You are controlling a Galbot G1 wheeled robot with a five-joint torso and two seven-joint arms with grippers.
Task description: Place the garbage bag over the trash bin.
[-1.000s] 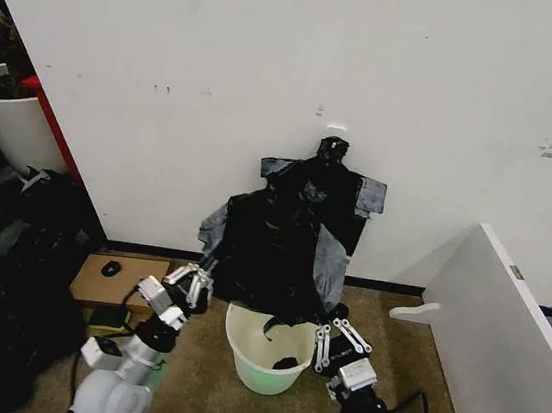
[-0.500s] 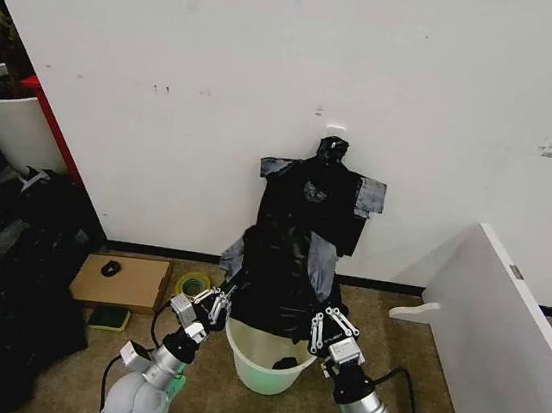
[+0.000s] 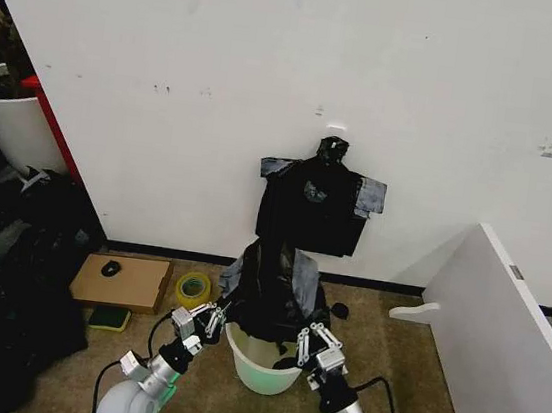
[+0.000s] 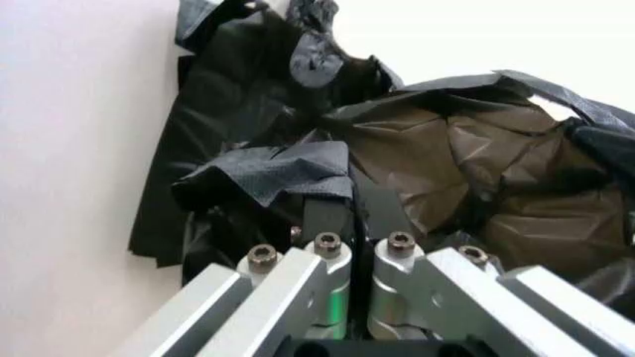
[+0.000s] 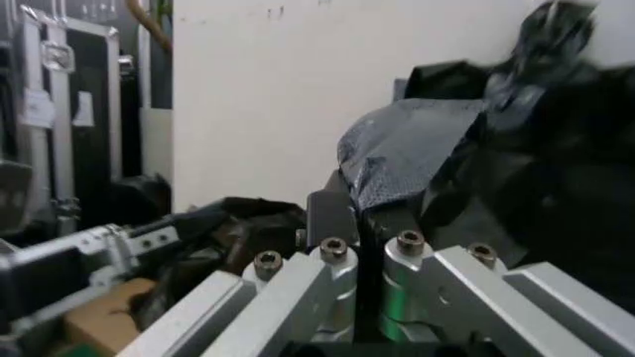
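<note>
Left claw [image 3: 210,320] has come down at the left rim of the round cream-white plastic trash bin [image 3: 258,370], clamped tight on the thin, glossy, crinkled black garbage bag [image 3: 271,292]. Bag hangs loose above the bin mouth. Right claw [image 3: 311,344] mirrors it at the right rim, pinching the film.

One garbage bag [image 3: 271,292], one trash bin [image 3: 258,368], two end effectors [image 3: 209,321] [image 3: 308,344].

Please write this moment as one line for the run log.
left gripper: shut on garbage bag | right gripper: shut on garbage bag | bag: above trash bin, rim not covered
</note>
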